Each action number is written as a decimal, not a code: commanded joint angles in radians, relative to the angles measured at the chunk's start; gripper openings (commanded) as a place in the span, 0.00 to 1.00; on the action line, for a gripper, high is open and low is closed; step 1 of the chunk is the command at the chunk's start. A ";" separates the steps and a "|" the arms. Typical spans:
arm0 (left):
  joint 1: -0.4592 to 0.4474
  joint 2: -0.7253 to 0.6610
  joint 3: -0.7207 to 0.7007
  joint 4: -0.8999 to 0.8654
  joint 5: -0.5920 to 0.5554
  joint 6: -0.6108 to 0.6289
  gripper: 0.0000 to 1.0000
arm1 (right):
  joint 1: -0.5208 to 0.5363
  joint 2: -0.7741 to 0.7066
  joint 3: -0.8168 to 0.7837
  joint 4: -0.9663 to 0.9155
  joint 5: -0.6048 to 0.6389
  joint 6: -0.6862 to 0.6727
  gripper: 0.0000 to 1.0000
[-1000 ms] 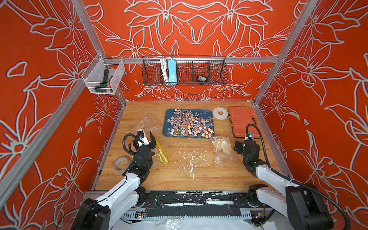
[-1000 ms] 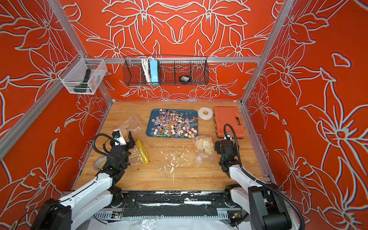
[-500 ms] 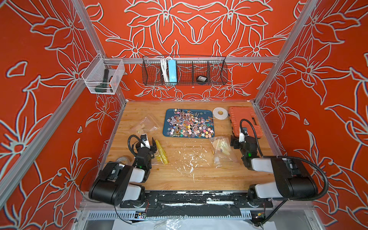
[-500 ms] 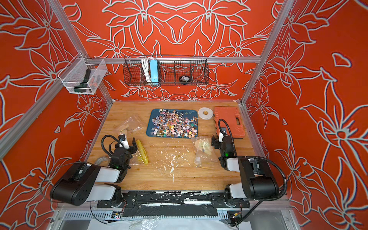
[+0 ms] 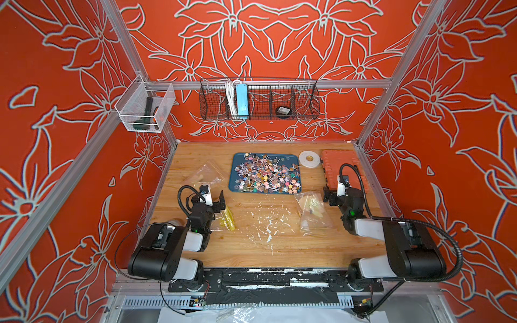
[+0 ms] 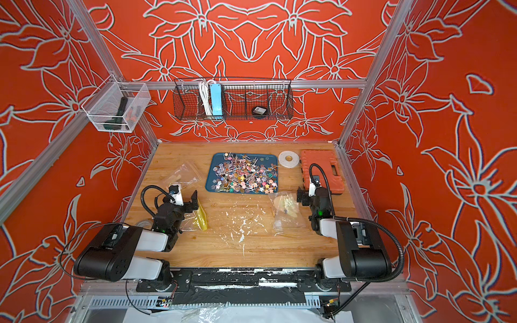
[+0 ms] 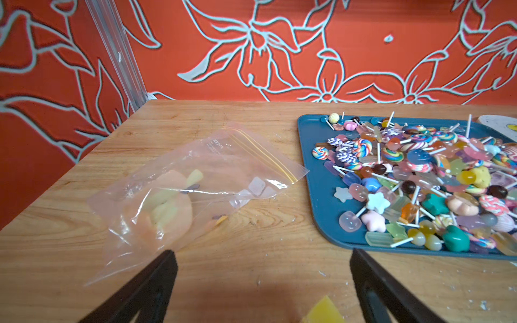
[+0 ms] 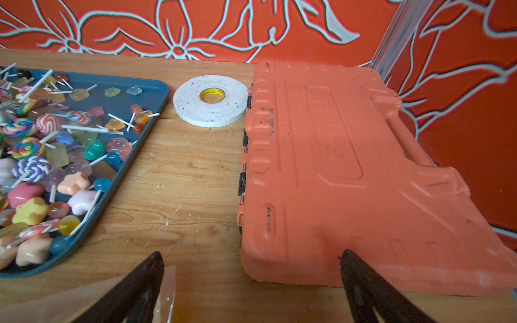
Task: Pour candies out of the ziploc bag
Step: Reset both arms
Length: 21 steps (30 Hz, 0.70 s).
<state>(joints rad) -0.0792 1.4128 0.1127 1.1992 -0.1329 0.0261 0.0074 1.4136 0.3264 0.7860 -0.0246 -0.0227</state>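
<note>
Candies (image 5: 265, 176) strewn crosswise on blue tray (image 5: 234, 183), sticks pointing every way, left gripper (image 7: 260, 253) and right gripper (image 8: 250, 253) splayed, empty

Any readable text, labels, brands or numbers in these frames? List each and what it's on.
"PATA": faint print on the clear ziploc bag near its zip, left wrist view; smaller lines beneath are too small to read.
Tape roll: print on the yellow core, too blurred to read.
Orange case: embossed lettering on the lid, not legible.
Nothing else readable.
</note>
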 commanded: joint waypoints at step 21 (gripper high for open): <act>0.038 -0.006 0.014 0.000 0.081 -0.017 0.98 | -0.003 -0.005 0.004 -0.008 0.009 0.009 0.98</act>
